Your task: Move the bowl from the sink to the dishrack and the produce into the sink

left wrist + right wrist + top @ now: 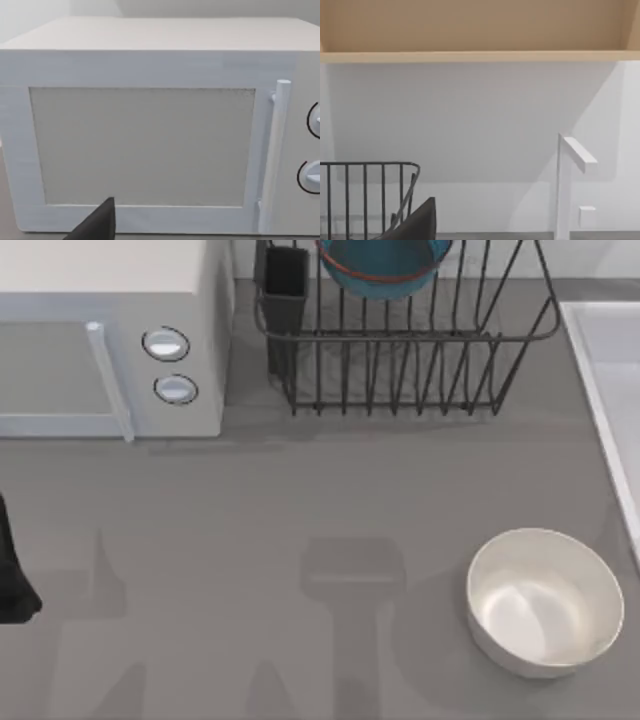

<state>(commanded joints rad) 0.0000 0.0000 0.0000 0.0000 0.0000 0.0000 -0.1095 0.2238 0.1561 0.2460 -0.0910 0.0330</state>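
Note:
The teal-blue bowl (385,265) with its red-orange rim line rests tilted among the bars of the black wire dishrack (400,370) at the back of the table. The pale sink (615,350) lies at the right edge, beside the rack. The produce is out of view. A dark part of my left arm (12,575) shows at the table's left edge, and my left gripper (97,225) faces the microwave door. My right gripper (417,222) is up high, close to a corner of the dishrack (370,163), facing the back wall.
A white microwave (100,340) with two round knobs fills the back left; its door and handle (272,150) are shut. A large white bowl (545,600) stands front right. A white faucet (565,185) rises by the wall. The rack's dark utensil cup (285,285) sits at its left corner.

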